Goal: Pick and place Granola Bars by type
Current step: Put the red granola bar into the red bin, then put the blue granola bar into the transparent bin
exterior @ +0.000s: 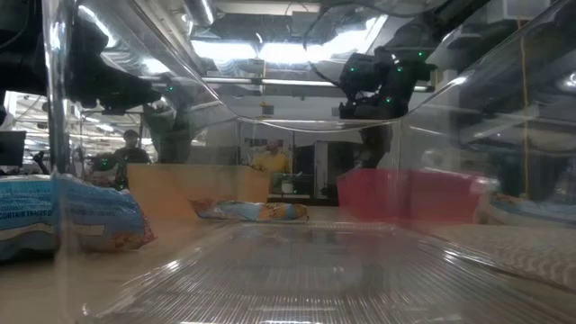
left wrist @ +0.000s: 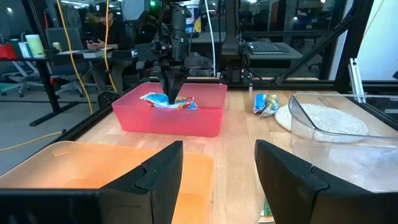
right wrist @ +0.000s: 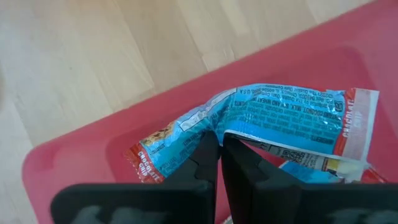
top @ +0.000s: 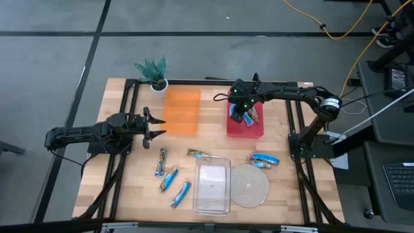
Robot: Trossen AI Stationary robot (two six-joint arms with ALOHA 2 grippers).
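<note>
My right gripper (top: 246, 115) points down into the red tray (top: 257, 129), shut on a blue granola bar (right wrist: 280, 115). A second bar (right wrist: 311, 163) lies under it in the tray. My left gripper (top: 155, 126) hovers open at the near left side of the orange tray (top: 181, 111) and touches nothing. Three blue bars (top: 169, 178) lie flat on the table near the clear tray's left side. One bar (top: 200, 154) lies by that tray's far edge. Two more lie beyond the woven mat. My right gripper pinches the blue bar's wrapper near its middle (right wrist: 214, 124) between both fingers, coming from above and pointing down, across the bar's length. The wrapper is creased and bent at the pinch. The bar lies roughly level inside the red tray (left wrist: 205, 118); whether it is lifted off the bar below I cannot tell.
The clear tray (top: 212, 202) stands at the table's near middle, with the round woven mat (top: 250, 186) to its right. A small potted plant (top: 153, 72) is at the far left. Black frame rails run along the table's sides. A person sits in the room beyond.
</note>
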